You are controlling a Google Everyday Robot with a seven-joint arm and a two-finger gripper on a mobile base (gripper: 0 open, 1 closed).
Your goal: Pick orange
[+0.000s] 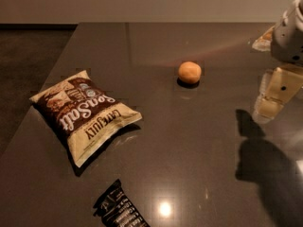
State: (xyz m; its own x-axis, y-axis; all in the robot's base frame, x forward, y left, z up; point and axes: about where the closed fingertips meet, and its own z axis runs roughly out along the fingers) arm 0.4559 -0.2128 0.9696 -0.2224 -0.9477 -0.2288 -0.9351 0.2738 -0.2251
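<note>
- Hanging over the right edge of the worktop point(189, 145), the gripper point(277, 91) sits well apart from the orange point(190, 72); whether it is spread or pressed together I cannot tell; it carries nothing that shows
- The orange rests alone on the bare dark surface, toward the far edge and a little right of the middle; nothing touches it
- A brown-and-cream chip bag point(85, 115) lies flat near the left edge, well clear of the fruit; a black wrapper point(120, 211) pokes in at the near edge
- Step in hand, as I judge it: the reach has not yet closed on the fruit; most of the task is left
- Handling: the orange looks small, light and firm with a matte skin, so it should grip well; being round on a glossy top, it will likely roll if nudged off-centre
- Best hold: across its widest part, one pad on each side at mid-height, coming down from above; a modest squeeze should do, since hard pressure could bruise it
</note>
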